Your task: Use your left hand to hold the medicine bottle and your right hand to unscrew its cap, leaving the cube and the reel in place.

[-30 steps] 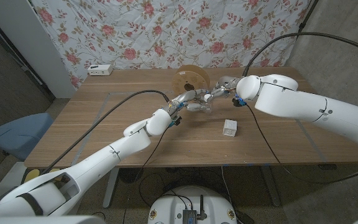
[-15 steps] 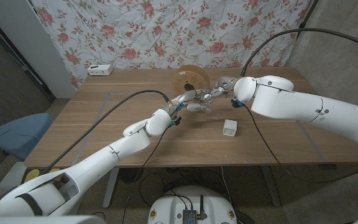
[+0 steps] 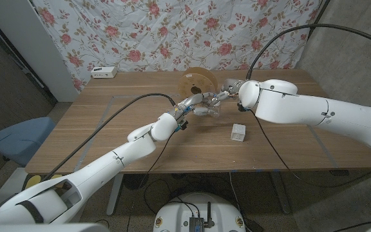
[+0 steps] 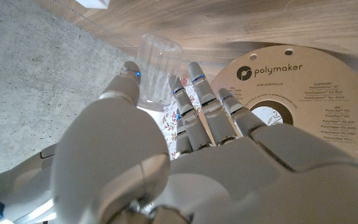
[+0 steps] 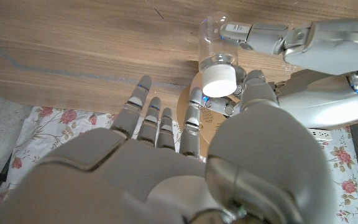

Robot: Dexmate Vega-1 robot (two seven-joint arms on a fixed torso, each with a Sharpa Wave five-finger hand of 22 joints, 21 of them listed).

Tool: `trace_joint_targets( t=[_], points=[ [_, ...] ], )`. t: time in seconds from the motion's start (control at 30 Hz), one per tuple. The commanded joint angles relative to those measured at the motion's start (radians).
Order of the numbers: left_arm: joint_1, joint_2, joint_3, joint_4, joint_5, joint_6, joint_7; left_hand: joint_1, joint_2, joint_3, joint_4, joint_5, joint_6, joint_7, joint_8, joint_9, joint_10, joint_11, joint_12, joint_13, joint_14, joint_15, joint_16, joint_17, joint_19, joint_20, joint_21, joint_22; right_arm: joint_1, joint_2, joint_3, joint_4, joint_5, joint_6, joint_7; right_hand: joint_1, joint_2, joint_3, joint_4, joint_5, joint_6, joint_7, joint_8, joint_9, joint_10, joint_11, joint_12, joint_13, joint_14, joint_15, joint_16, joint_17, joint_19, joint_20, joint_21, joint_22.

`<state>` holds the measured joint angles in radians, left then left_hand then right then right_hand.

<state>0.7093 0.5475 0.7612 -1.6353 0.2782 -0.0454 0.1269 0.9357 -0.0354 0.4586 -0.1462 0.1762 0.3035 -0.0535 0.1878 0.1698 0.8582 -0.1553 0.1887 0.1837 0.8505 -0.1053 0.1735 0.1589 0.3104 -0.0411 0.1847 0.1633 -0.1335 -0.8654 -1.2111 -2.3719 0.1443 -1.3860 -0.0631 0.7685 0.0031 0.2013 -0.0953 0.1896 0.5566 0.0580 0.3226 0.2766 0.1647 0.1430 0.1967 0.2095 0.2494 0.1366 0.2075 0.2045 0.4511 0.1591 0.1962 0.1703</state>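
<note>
Glossy white moulded arm shells with dark seams at the joints, black cables looped along both arms, light grey segmented fingers on left hand (image 4: 166, 155) and right hand (image 5: 185, 155), small blue lights at fingertips.

From high on the robot's head, a fixed camera looks down over both arms across the wooden table (image 3: 108, 122) toward a floral curtain (image 3: 172, 32). Each wrist camera sits close behind its own hand, looking along the palm side of the left hand (image 4: 166, 155) and the right hand (image 5: 166, 162), with the table overhead in the turned pictures. All three views share the clear medicine bottle (image 3: 212, 107) and the cardboard reel (image 3: 197, 82) just behind it.
</note>
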Motion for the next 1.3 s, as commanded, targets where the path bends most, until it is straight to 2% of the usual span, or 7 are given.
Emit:
trace_joint_targets(
  t=[0.03, 0.53, 1.0, 1.27, 1.3],
  points=[
    [0.000, -0.001, -0.001, 0.003, -0.001, 0.000, -0.001, 0.002, 0.007, 0.007, 0.000, 0.002, 0.004, -0.006, -0.002, 0.005, 0.007, 0.000, 0.005, 0.004, 0.006, -0.098, -0.001, 0.001, 0.002, -0.093, 0.001, 0.003, 0.043, 0.009, -0.048, 0.018, 0.073, -0.010, -0.086, 0.012, 0.009, 0.002, -0.012, 0.010, 0.025, -0.005, 0.012, 0.005, 0.018, -0.004, 0.012, 0.002, 0.015, -0.001, 0.007, 0.000, 0.010, -0.002, 0.006, 0.005],
    [-0.003, -0.004, 0.000, 0.009, -0.002, 0.002, -0.001, 0.004, 0.005, 0.006, -0.002, 0.002, 0.005, -0.006, -0.002, 0.005, 0.008, -0.001, 0.005, 0.004, 0.005, -0.099, -0.001, 0.001, 0.003, -0.094, 0.001, 0.003, 0.063, 0.016, -0.063, 0.042, 0.147, -0.010, -0.163, 0.035, 0.021, 0.013, -0.029, 0.016, 0.081, -0.027, 0.042, 0.014, 0.043, -0.011, 0.017, 0.002, 0.033, -0.016, 0.014, 0.000, 0.024, -0.015, 0.009, 0.005],
    [-0.009, -0.007, 0.001, 0.017, -0.005, 0.000, -0.002, 0.002, 0.008, 0.007, 0.000, 0.003, 0.004, -0.006, -0.002, 0.005, 0.006, 0.002, 0.005, 0.004, 0.007, -0.098, 0.000, 0.001, 0.001, -0.093, 0.000, 0.003, 0.043, 0.021, -0.051, 0.054, 0.093, 0.001, -0.126, 0.056, 0.031, 0.021, -0.043, 0.019, 0.153, -0.050, 0.083, 0.027, 0.064, -0.018, 0.018, 0.002, 0.044, -0.029, 0.019, 0.002, 0.033, -0.022, 0.009, 0.005],
    [-0.014, -0.009, 0.003, 0.025, -0.006, -0.005, -0.003, 0.003, 0.007, 0.007, 0.000, 0.003, 0.004, -0.006, -0.002, 0.005, 0.007, 0.001, 0.005, 0.004, 0.006, -0.098, 0.000, 0.001, 0.002, -0.094, 0.001, 0.003, 0.037, 0.021, -0.053, 0.054, 0.053, 0.012, -0.103, 0.068, 0.039, 0.027, -0.049, 0.021, 0.172, -0.060, 0.098, 0.033, 0.077, -0.030, 0.020, 0.001, 0.051, -0.041, 0.023, 0.004, 0.039, -0.030, 0.010, 0.005],
    [-0.014, -0.010, 0.003, 0.026, -0.007, -0.006, -0.003, 0.003, 0.007, 0.007, -0.001, 0.003, 0.004, -0.007, -0.002, 0.005, 0.007, 0.000, 0.005, 0.004, 0.006, -0.098, 0.000, 0.001, 0.002, -0.094, 0.001, 0.003, 0.035, 0.021, -0.052, 0.054, 0.048, 0.014, -0.101, 0.071, 0.040, 0.028, -0.050, 0.021, 0.175, -0.069, 0.101, 0.034, 0.078, -0.030, 0.019, 0.001, 0.052, -0.041, 0.023, 0.004, 0.040, -0.032, 0.010, 0.005]
  ],
)
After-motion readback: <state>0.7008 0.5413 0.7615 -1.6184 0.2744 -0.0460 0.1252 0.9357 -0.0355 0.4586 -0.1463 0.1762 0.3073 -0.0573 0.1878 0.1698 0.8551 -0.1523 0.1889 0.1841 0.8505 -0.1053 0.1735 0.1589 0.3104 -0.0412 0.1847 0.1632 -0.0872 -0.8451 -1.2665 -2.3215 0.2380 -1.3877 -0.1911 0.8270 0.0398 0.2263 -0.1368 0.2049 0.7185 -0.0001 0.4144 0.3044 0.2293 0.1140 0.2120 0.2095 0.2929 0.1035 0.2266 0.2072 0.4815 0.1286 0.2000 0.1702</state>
